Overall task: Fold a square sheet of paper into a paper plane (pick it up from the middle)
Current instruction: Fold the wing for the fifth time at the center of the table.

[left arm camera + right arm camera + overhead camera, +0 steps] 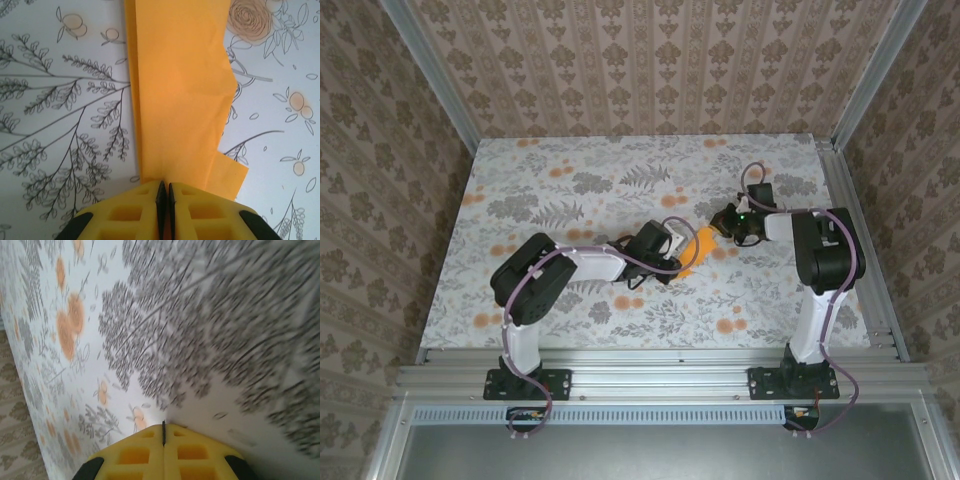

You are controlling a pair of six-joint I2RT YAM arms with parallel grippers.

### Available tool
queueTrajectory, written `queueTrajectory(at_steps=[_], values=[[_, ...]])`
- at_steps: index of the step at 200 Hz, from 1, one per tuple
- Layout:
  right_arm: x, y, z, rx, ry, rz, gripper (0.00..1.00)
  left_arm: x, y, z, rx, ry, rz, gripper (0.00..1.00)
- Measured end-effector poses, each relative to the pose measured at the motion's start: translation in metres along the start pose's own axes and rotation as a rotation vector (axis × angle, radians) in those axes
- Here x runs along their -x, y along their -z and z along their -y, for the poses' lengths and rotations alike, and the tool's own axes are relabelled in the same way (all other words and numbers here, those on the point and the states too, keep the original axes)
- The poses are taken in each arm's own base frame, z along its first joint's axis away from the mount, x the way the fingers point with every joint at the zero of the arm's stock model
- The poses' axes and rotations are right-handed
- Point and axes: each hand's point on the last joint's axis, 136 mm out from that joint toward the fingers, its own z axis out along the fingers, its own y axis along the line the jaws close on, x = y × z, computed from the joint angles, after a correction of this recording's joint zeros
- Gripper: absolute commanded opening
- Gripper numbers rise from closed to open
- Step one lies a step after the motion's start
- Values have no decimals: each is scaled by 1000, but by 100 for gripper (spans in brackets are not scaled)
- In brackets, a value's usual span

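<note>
The square sheet of paper (180,90) is bright orange and folded into a long narrow layered shape, with a small flap sticking out at its near right side. It lies over the flowered table. I cannot tell whether its far end is pointed like the paper plane. My left gripper (164,184) is shut on its near end, with orange showing between the pads. From above, the paper (698,247) runs from my left gripper (677,260) towards my right gripper (725,222). My right gripper (163,427) is shut most likely on the paper's far end, just above the table.
The table (570,190) has a white cloth printed with grey leaves and orange flowers. Metal rails (855,230) edge it on the right and front, and patterned walls stand round it. The right wrist view is blurred.
</note>
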Motion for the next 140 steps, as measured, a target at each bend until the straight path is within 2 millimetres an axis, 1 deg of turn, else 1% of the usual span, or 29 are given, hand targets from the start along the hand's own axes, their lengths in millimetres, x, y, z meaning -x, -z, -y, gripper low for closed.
queueTrajectory(at_steps=[18,50,63,77,91,106,114,124,140], values=[[9,0,1,-5,-4,18,3,-3,2,-1,4,1,-7,15],[17,4,5,-20,-2,45,3,-4,4,-1,5,1,-14,15],[15,13,5,-28,-1,53,4,-4,4,-1,5,1,-16,16],[7,28,-1,-22,7,61,4,-4,4,0,1,1,-16,15],[-8,46,-14,6,27,66,4,-4,4,1,-4,1,-17,16],[-36,56,-38,65,56,44,4,-4,4,1,-9,2,-17,16],[-51,56,-49,98,65,25,4,-4,4,1,-9,2,-16,16],[-73,51,-60,136,70,-11,4,-4,4,1,-11,3,-15,16],[-106,39,-66,157,60,-76,3,-5,6,1,-17,5,-17,16]])
